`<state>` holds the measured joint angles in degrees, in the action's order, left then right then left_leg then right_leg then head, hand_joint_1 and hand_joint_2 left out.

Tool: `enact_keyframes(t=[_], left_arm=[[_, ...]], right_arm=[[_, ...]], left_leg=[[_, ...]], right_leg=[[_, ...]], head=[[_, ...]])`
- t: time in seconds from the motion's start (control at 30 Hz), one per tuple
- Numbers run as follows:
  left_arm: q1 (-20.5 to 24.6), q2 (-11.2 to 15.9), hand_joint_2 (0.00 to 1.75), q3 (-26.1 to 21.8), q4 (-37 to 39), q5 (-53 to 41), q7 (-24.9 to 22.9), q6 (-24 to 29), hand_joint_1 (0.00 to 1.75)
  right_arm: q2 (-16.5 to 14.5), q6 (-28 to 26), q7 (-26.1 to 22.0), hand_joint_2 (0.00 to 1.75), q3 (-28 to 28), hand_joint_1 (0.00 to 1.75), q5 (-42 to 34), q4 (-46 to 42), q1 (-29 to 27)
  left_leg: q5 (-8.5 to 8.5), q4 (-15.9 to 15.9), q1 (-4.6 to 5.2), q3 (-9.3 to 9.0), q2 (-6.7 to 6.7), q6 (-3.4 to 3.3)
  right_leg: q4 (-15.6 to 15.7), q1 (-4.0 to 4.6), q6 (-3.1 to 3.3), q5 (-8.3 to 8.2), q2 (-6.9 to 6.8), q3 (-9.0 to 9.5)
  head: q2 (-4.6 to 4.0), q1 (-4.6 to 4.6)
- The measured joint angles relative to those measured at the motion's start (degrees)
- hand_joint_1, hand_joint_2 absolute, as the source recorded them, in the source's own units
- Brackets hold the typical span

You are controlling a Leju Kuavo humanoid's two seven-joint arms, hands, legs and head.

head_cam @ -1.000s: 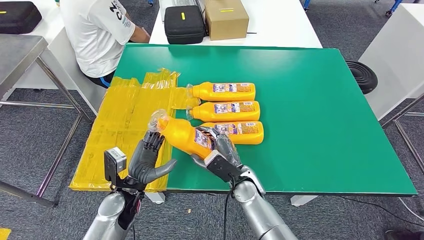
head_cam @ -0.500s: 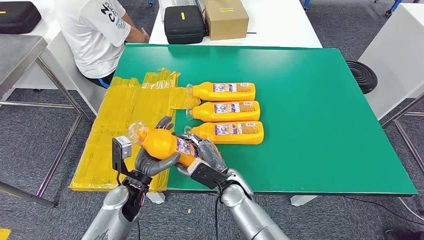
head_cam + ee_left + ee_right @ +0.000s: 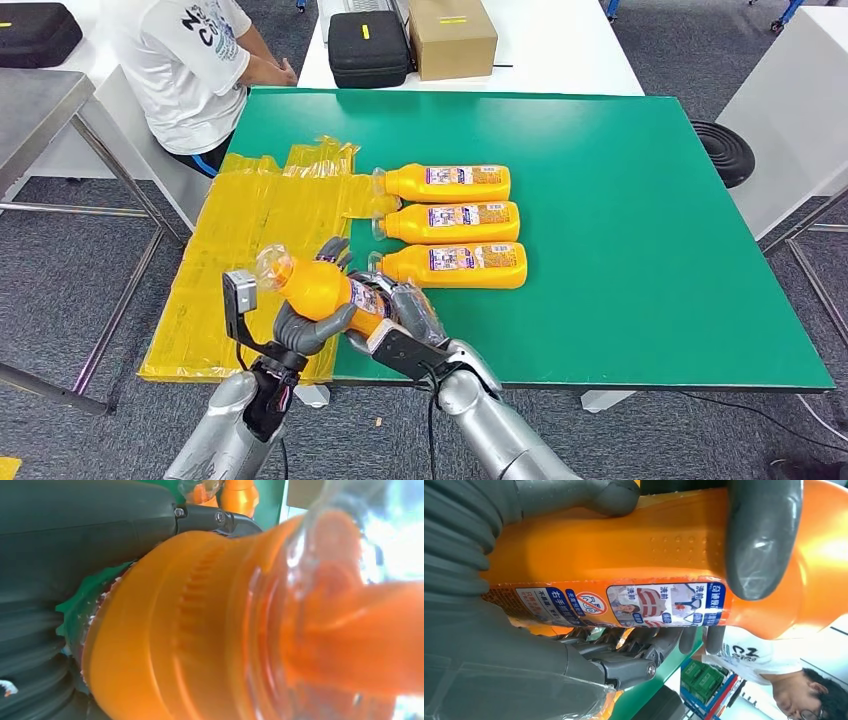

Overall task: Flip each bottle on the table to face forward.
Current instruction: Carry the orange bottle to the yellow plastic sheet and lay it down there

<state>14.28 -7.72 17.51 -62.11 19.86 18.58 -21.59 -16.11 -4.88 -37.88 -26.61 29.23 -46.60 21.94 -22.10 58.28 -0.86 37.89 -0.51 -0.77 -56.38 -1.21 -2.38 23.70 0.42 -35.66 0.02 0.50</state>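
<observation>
Gripping orange bottle (image 3: 325,288): right hand (image 3: 400,318) clamped on body | left hand (image 3: 312,318) cupped under neck | near counter (image 3: 620,200) front edge

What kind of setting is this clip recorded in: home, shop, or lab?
Most likely a robotics lab or test workspace. A green-topped table stands on grey carpet, with white work tables nearby holding a black equipment case and a cardboard box, and a seated person beside it.
</observation>
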Motion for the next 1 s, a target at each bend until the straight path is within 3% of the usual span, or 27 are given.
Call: enact_keyframes(t=[0.43, 0.47, 0.5, 0.57, 0.6, 0.63, 0.87, 1.0], left_arm=[[-1.16, 0.00, 1.75, -0.16, -0.13, 2.32, 1.55, 2.30, 0.02], [-1.36, 0.00, 1.75, -0.16, -0.26, 2.32, 1.80, 2.51, 0.15], [-1.53, 0.00, 1.75, -0.19, -0.41, 2.32, 2.05, 2.74, 0.41], [-1.77, 0.00, 1.75, -0.29, -0.68, 2.22, 2.58, 3.16, 1.08], [-1.88, 0.00, 1.75, -0.37, -0.85, 2.05, 2.95, 3.56, 1.34], [-1.99, -0.01, 1.75, -0.44, -1.06, 1.85, 3.38, 4.08, 1.46], [-2.90, -0.27, 1.75, -0.96, -3.07, 0.19, 5.53, 7.82, 1.54], [-3.15, -0.31, 1.75, -1.11, -3.52, -0.03, 5.69, 8.19, 1.73]], right_arm=[[-0.31, 0.25, 0.03, 1.75, -1.04, 1.75, 0.71, 2.84, 1.19], [-0.38, 0.27, 0.03, 1.75, -1.07, 1.75, 0.80, 3.08, 1.23], [-0.45, 0.31, 0.02, 1.75, -1.08, 1.75, 0.87, 3.31, 1.29], [-0.62, 0.37, 0.02, 1.75, -1.10, 1.75, 1.05, 3.76, 1.52], [-0.71, 0.39, 0.02, 1.75, -1.11, 1.75, 1.14, 4.01, 1.70], [-0.78, 0.45, 0.03, 1.75, -1.13, 1.75, 1.23, 4.25, 1.90], [-1.29, 0.99, 0.07, 1.75, -1.38, 1.75, 1.43, 5.12, 2.81], [-1.47, 1.04, 0.05, 1.75, -1.48, 1.75, 1.44, 5.32, 2.85]], left_leg=[[0.00, 0.00, 0.00, 0.01, 0.00, 0.00], [0.00, 0.00, 0.00, 0.01, 0.00, 0.00], [0.00, 0.00, 0.00, 0.02, 0.00, 0.00], [0.00, 0.00, 0.00, 0.02, 0.00, 0.00], [0.00, 0.00, 0.00, 0.02, 0.00, 0.00], [0.00, 0.00, 0.00, 0.02, 0.00, 0.00], [0.00, 0.00, 0.00, 0.02, 0.00, 0.00], [0.00, 0.00, 0.00, 0.02, 0.00, 0.00]], right_leg=[[0.00, 0.00, 0.00, 0.00, 0.00, -0.01], [0.00, 0.00, 0.00, 0.00, 0.00, -0.01], [0.00, 0.00, 0.00, 0.00, 0.00, -0.01], [0.00, 0.00, 0.00, 0.00, 0.00, -0.02], [0.00, 0.00, 0.00, 0.00, 0.00, -0.02], [0.00, 0.00, 0.00, 0.00, 0.00, -0.02], [0.00, 0.00, 0.00, 0.00, 0.00, -0.03], [0.00, 0.00, 0.00, 0.00, 0.00, -0.03]], head=[[0.00, 0.00], [0.00, 0.00], [0.00, 0.00], [0.00, 0.00], [0.00, 0.00], [0.00, 0.00], [0.00, 0.00], [0.00, 0.00]])
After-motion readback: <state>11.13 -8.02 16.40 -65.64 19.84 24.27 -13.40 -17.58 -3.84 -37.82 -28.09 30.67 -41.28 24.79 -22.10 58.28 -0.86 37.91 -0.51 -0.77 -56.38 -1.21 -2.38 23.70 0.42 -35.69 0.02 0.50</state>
